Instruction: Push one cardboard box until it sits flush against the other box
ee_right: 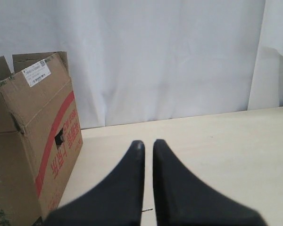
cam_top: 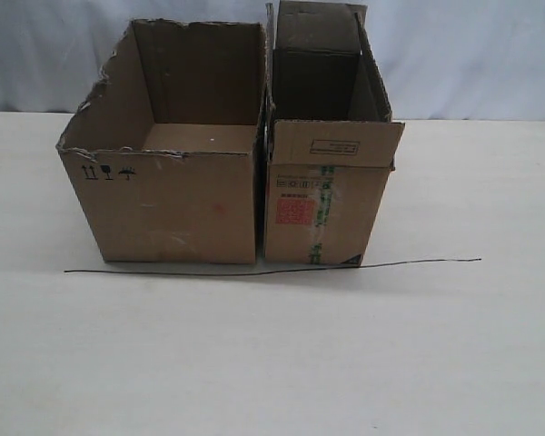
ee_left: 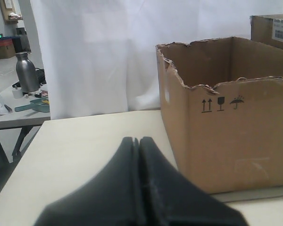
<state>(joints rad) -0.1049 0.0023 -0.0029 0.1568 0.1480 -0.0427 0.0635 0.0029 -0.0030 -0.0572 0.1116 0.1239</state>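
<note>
The long narrow carton (cam_top: 327, 200) with red print and green tape stands to the right of the squarish plain carton (cam_top: 173, 200) with torn rim. Their sides meet along a thin dark seam, and their fronts are about level. No gripper shows in the exterior view. In the left wrist view my left gripper (ee_left: 138, 140) is shut and empty, off the outer side of the squarish carton (ee_left: 226, 132); the narrow carton's corner (ee_left: 273, 28) peeks behind it. My right gripper (ee_right: 148, 143) is all but shut, holds nothing and is apart from the red-striped carton (ee_right: 33, 141).
A thin black line (cam_top: 272, 269) runs across the pale table (cam_top: 272, 363) just in front of both cartons. A white curtain (cam_top: 472, 54) hangs behind. Beyond the table's left edge stands a side table with a metal bottle (ee_left: 27, 71).
</note>
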